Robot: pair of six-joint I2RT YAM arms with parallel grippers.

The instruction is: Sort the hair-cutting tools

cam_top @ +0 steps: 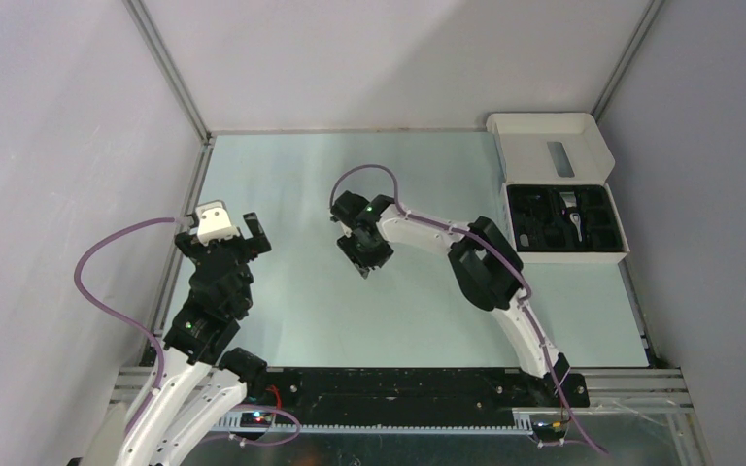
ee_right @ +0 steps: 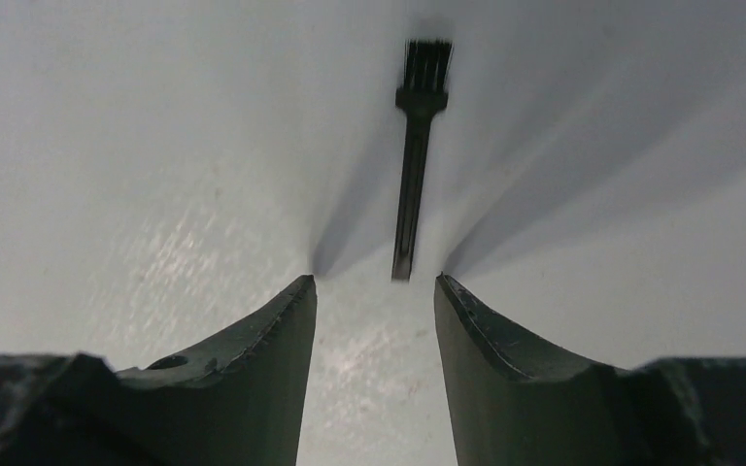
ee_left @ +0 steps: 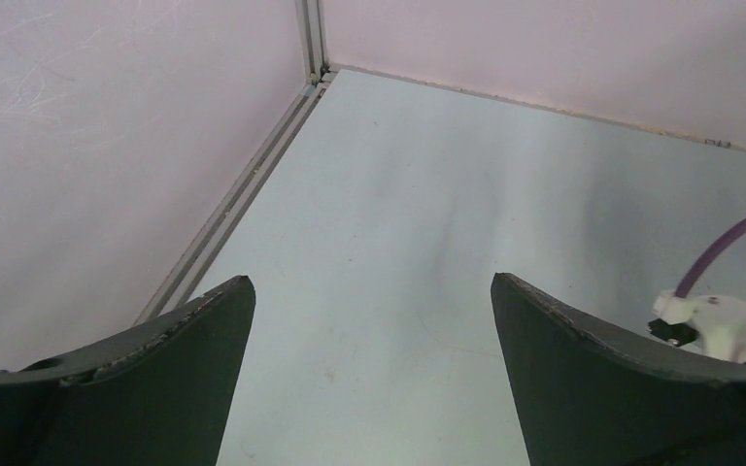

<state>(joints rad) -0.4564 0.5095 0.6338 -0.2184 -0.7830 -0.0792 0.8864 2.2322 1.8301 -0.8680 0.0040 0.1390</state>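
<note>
A thin black stick with a brush head [ee_right: 411, 184] lies on the table, its near end just ahead of my right gripper's fingertips [ee_right: 376, 282]. That gripper is open, points down and holds nothing. In the top view it [cam_top: 361, 260] hangs over the table's middle and hides the stick. The tapered trimmer with a silver tip [cam_top: 570, 206] and other small black pieces sit in the black insert of the white box [cam_top: 573, 257] at the right. My left gripper [cam_top: 221, 231] is wide open and empty at the left edge; the left wrist view [ee_left: 372, 282] shows only bare table between its fingers.
The box's printed lid [cam_top: 549, 146] stands open toward the back right corner. Walls and metal rails [cam_top: 180, 252] bound the table on the left, back and right. The right arm's wrist and purple cable [ee_left: 714, 325] show at the edge of the left wrist view.
</note>
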